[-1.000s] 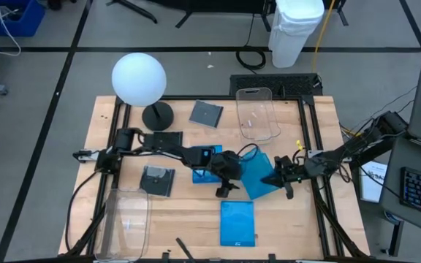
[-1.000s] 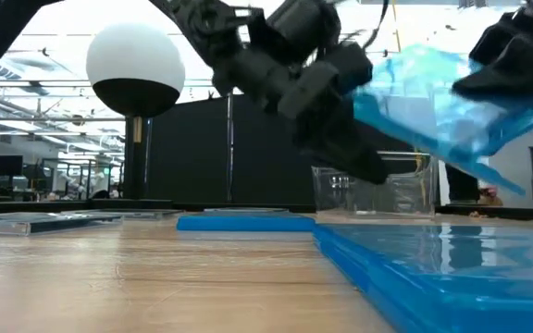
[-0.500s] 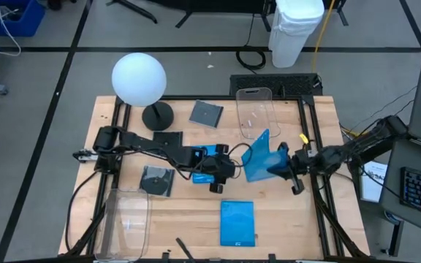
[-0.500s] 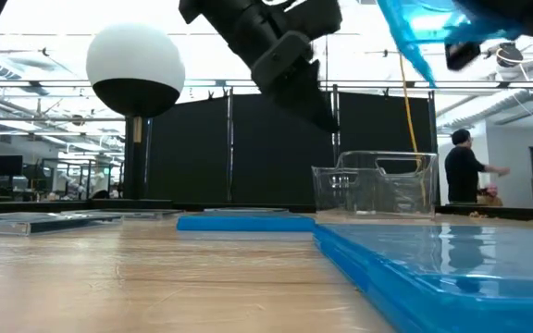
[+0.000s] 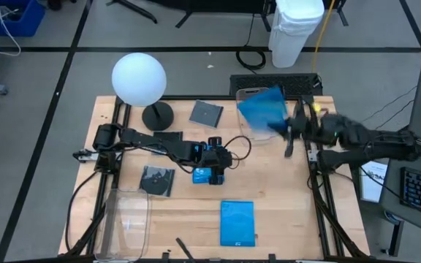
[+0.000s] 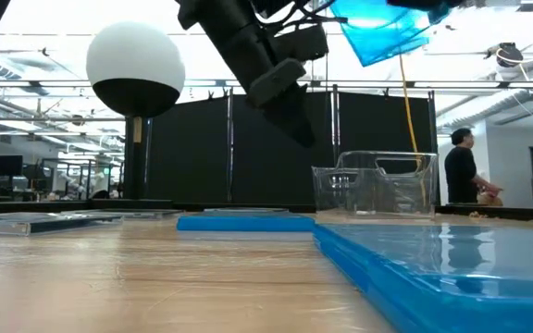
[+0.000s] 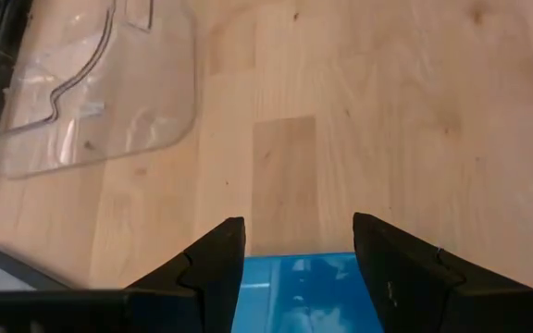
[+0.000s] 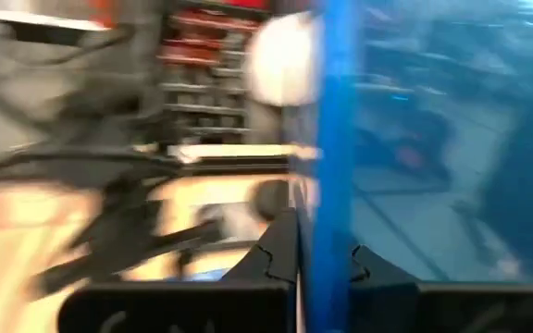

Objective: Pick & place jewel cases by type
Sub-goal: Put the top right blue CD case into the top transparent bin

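— Holding anything, or just waving about up there?

— My right gripper is clamped edge-on along a blue jewel case, lifted clear of the table and hanging over the clear bin at the far side. My left gripper has its fingers spread with nothing between them, hovering over a second blue case near the middle (it waits there).

— Where are the others?

— A third blue case lies flat near the front edge. Three dark ones lie on the table: one near the bin, one beside the second clear bin, and one by the lamp's base.

— What could spoil it?

— I pinch only a thin edge, and the case is tilted. A fast swing could twist it out of my fingers, I judge, and it would fall outside the bin. Letting go while it stands on a corner might leave it propped against the bin's wall instead of flat inside. I could also clip the rim coming down.
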Robot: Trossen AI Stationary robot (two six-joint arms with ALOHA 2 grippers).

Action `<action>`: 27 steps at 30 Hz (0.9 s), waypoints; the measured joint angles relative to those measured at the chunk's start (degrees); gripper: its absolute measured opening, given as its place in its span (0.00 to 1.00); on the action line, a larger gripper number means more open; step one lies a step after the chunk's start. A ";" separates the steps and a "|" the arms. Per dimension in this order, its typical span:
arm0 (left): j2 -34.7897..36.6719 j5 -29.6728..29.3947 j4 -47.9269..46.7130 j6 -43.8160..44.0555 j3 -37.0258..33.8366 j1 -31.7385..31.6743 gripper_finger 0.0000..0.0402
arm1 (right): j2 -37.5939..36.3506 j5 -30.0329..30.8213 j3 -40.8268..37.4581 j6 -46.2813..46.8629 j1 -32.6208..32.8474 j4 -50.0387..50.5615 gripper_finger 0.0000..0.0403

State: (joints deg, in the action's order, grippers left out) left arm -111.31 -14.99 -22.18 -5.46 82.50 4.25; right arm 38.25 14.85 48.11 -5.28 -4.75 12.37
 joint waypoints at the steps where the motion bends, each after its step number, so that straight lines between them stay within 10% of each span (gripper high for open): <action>1: 0.00 0.02 0.26 -0.01 0.00 -0.23 0.52 | 1.08 -0.15 1.57 0.04 -2.65 1.88 0.00; 13: 0.00 -1.34 1.31 1.68 0.00 -1.20 0.52 | 27.21 -21.04 8.78 7.42 -32.03 14.03 0.00; 27: 0.00 -1.59 -1.38 2.87 0.02 -0.74 0.51 | 41.15 -13.68 8.63 21.13 -33.29 11.94 0.00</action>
State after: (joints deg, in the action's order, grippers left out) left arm -111.31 -16.58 -23.56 -2.59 82.52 3.51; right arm 79.40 1.17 56.74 15.85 -38.05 24.32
